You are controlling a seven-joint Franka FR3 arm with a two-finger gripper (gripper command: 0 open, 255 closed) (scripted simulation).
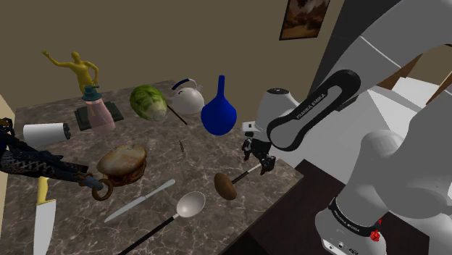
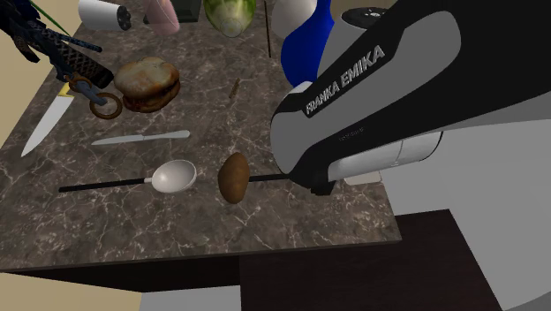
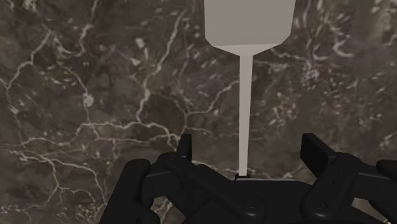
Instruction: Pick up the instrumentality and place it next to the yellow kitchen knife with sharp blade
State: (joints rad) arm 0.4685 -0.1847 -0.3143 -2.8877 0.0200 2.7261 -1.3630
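The white arm (image 1: 391,156) bulks nearest, at the shoulder view's lower right. On the dark marbled table (image 1: 203,156), closest to the near edge, lie a white-bowled spoon (image 1: 190,205) and a grey table knife (image 1: 141,201), both in front of the blue vase (image 1: 219,112) and off to its left in the shoulder view. The yellow-handled knife (image 1: 42,217) lies much further to the vase's left, at the table's end.

Next comes the tool (image 1: 225,186), flat on the table straight in front of the vase. Its flat head looks pale in the wrist view, and its dark handle points away from the arm. The black gripper (image 1: 258,161) hangs low over the stem's end, in front of the vase and just to its right. In the wrist view the fingers (image 3: 184,147) stand wide apart with the stem between them, touching neither, so nothing is clasped.

A brown and cream burger sits left of the vase. A white kettle (image 1: 188,98) and a green cabbage (image 1: 148,101) stand just beside the vase on the same side, and a yellow figurine (image 1: 76,69) is farthest, behind and left of the vase
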